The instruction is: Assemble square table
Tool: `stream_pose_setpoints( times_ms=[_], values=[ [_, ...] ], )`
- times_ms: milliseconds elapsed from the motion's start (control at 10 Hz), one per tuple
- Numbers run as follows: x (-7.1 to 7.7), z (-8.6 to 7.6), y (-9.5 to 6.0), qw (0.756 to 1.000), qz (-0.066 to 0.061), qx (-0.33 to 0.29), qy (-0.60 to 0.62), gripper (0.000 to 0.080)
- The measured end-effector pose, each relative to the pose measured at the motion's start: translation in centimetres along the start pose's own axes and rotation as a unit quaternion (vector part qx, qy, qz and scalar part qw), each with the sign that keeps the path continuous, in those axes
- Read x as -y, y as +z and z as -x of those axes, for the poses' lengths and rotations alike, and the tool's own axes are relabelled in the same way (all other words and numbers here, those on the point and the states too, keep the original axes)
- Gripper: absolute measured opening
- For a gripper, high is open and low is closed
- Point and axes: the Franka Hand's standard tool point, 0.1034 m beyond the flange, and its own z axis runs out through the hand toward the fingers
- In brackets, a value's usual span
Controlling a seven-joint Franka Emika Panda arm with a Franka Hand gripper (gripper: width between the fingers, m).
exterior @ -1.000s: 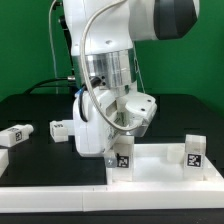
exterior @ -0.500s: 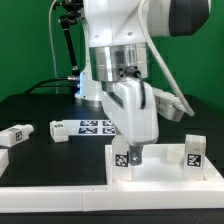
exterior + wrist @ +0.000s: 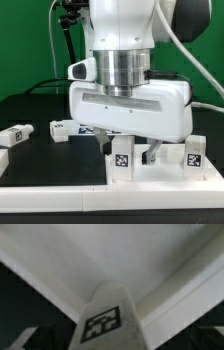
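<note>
The square table's white panel (image 3: 160, 178) lies at the front, on the exterior view's right. Two tagged leg posts stand upright on it, one (image 3: 122, 158) at its near left corner and one (image 3: 194, 153) at its right. My gripper (image 3: 129, 150) hangs over the left post, open, with a finger on each side of it and not pressing it. In the wrist view that post (image 3: 100, 322) fills the middle with its tag facing me, above the panel (image 3: 110, 258). Two loose leg posts (image 3: 14, 133) (image 3: 62, 130) lie on the black table to the left.
The marker board (image 3: 92, 127) lies behind the gripper, mostly hidden by it. A long white bar (image 3: 45, 182) runs along the front on the left. A black stand (image 3: 65, 40) rises at the back.
The gripper has turned about its axis, so its broad face looks at the exterior camera. It has opened wide and let go of the left leg post, which stays standing.
</note>
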Motion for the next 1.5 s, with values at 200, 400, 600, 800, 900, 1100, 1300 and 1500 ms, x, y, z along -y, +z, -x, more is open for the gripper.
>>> stream_pose_setpoints(
  times_ms=[200,400,600,800,900,1100,1300,1500],
  values=[
    [0.2,0.0,0.0,1.0,-0.003,-0.004,0.009,0.0649],
    [0.0,0.0,0.1,1.0,-0.002,-0.003,0.028,0.0372],
    [-0.4,0.0,0.2,0.994,0.001,-0.001,0.11,0.0283],
    [-0.4,0.0,0.2,0.983,0.0,-0.002,0.182,0.0283],
    [-0.4,-0.1,0.2,0.978,-0.001,-0.001,0.211,0.0283],
    [-0.7,-0.3,0.2,0.946,-0.008,0.014,0.325,0.0283],
    [-0.9,-0.5,0.1,0.882,-0.021,0.044,0.468,0.0284],
    [-0.8,-0.7,0.3,0.796,-0.035,0.08,0.599,0.0284]
  ],
)
